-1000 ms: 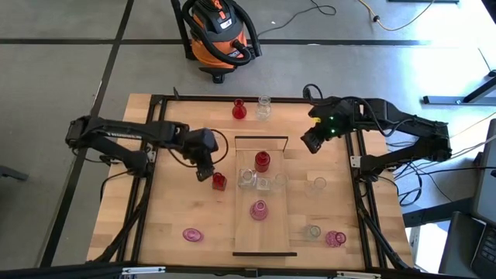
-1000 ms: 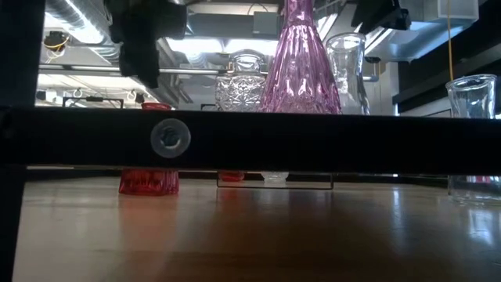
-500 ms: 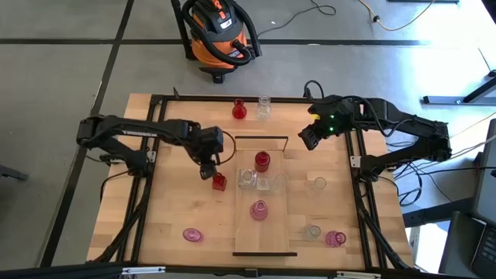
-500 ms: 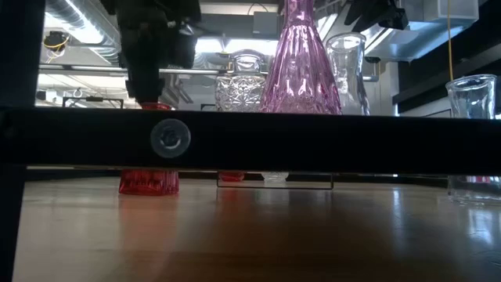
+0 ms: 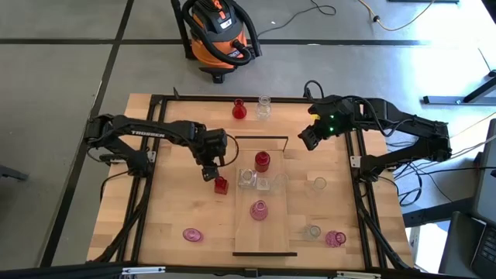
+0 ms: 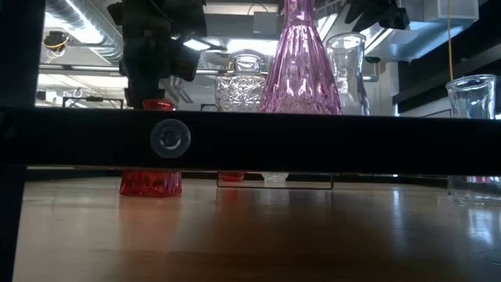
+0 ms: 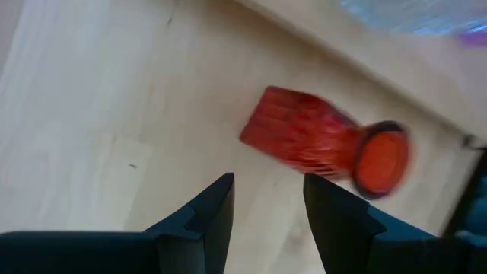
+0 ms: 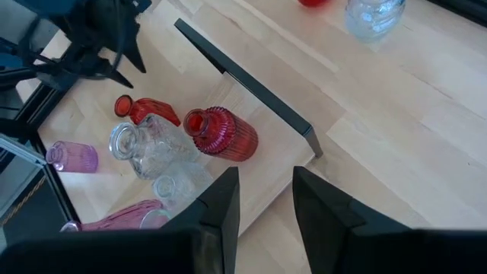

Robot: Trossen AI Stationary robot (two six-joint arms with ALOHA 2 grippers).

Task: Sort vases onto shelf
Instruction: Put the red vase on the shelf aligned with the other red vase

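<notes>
1. At the lower left of the high view a pink vase (image 5: 191, 234) lay on the bench (image 5: 170, 209), well apart from the shelf (image 5: 263, 229).
2. Left of centre, the left gripper (image 5: 209, 168) hung just above a small red vase (image 5: 219, 184) standing on the bench just beside the shelf's left edge. Its jaws stood partly open and empty in the left wrist view, the vase beyond the fingertips (image 7: 215, 199).
3. Risk: the vase sat off to one side of the jaws' line, so a descent from here could have clipped its rim and tipped it; it looked broad-footed and unlikely to roll.
4. Close on its right, a clear vase (image 5: 246, 179) and a red vase (image 5: 262, 161) crowded the shelf, with a pink vase on the shelf (image 5: 259, 210) nearer the bottom of the frame; a wide swing might have knocked them.
5. At the top centre a red vase at the back (image 5: 239, 110) and a clear one (image 5: 264, 107) waited on the bench.
6. At the upper right the right gripper (image 5: 308, 139) hovered clear of the shelf, jaws part open and holding nothing, as far as the wrist view showed.
7. At the lower right, a pink vase on its side (image 5: 335, 239) lay on the bench.
</notes>
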